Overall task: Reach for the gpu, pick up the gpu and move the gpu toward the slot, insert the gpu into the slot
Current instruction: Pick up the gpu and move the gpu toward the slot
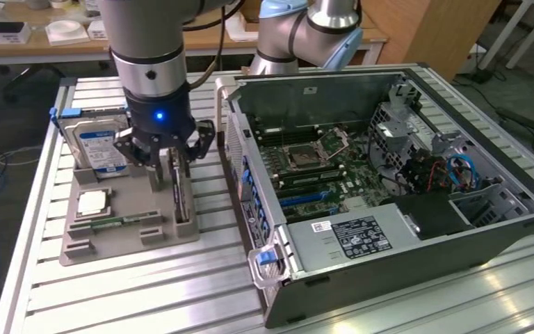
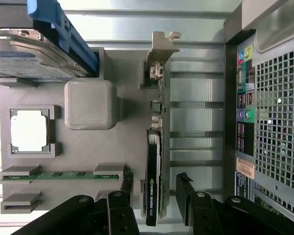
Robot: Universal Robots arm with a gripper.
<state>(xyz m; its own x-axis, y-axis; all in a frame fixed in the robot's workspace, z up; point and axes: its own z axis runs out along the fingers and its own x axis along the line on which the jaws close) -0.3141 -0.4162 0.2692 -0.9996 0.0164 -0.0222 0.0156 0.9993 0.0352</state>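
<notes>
Claw (image 1: 172,174) part open, straddling gpu (image 2: 154,161), nothing gripped yet. gpu sits upright in gray holder (image 1: 128,240); slot (image 1: 306,200) empty. Pickup & insert left.

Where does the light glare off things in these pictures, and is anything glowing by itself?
Exterior view: glare on the metal table beside the computer case; a blue light glows above the gripper. Wrist view: the table slats beyond the tray are bleached white, and so is the processor.

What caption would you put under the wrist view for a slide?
Open gripper straddling the gpu, which stands on edge in its grey holder tray.
</notes>
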